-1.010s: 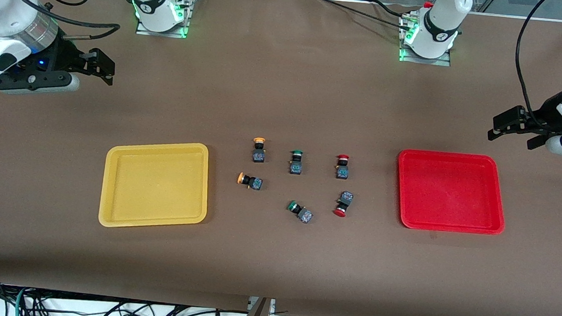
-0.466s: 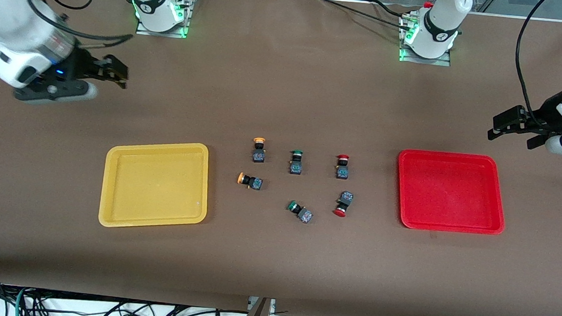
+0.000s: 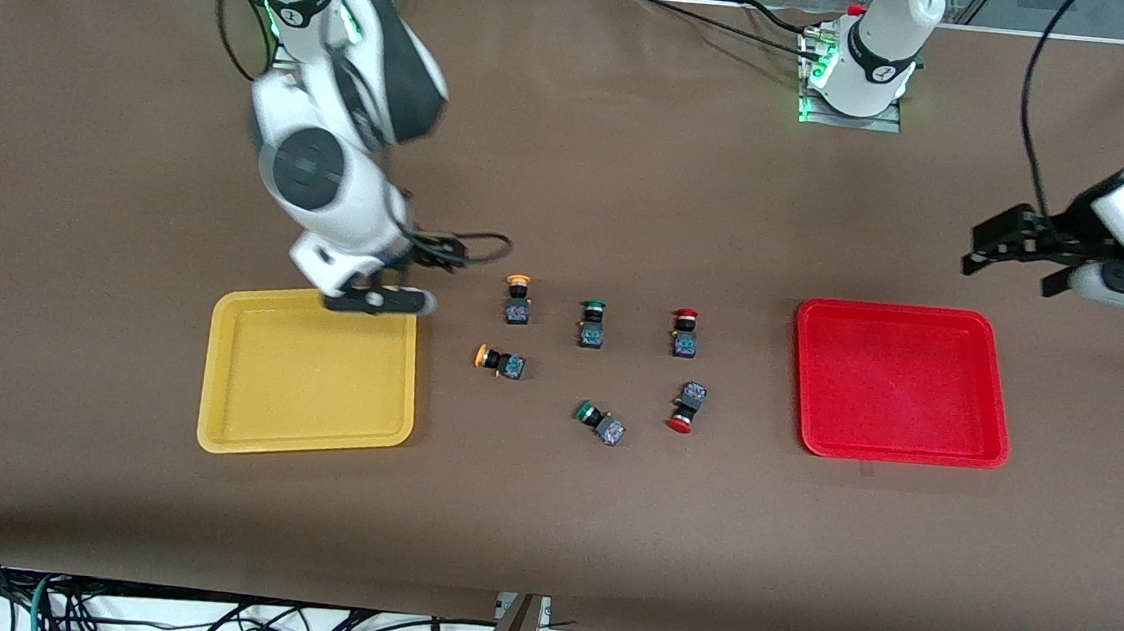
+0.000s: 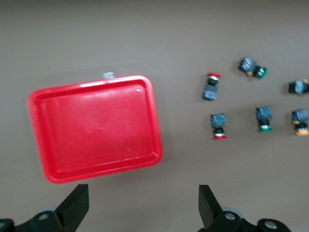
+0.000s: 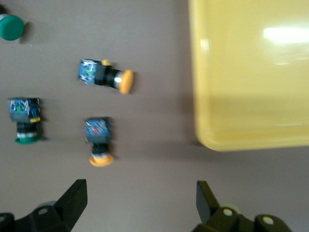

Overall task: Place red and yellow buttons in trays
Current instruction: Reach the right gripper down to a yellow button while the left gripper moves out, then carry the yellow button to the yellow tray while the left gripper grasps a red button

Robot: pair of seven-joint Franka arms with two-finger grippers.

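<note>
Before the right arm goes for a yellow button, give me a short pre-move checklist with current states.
1. Right hand open and holding nothing: ok.
2. Two yellow buttons on the table, untouched: ok.
3. Yellow tray has nothing in it: ok.
4. Right hand over a yellow button: not ok, it is over the table beside the tray's corner.
5. Left hand open, over the table by the red tray: ok.

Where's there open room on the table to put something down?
Both the yellow tray and red tray sit bare inside, and bare cloth runs nearer the camera than both. It is crowded between them, where six buttons cluster, from yellow button to red button.
</note>
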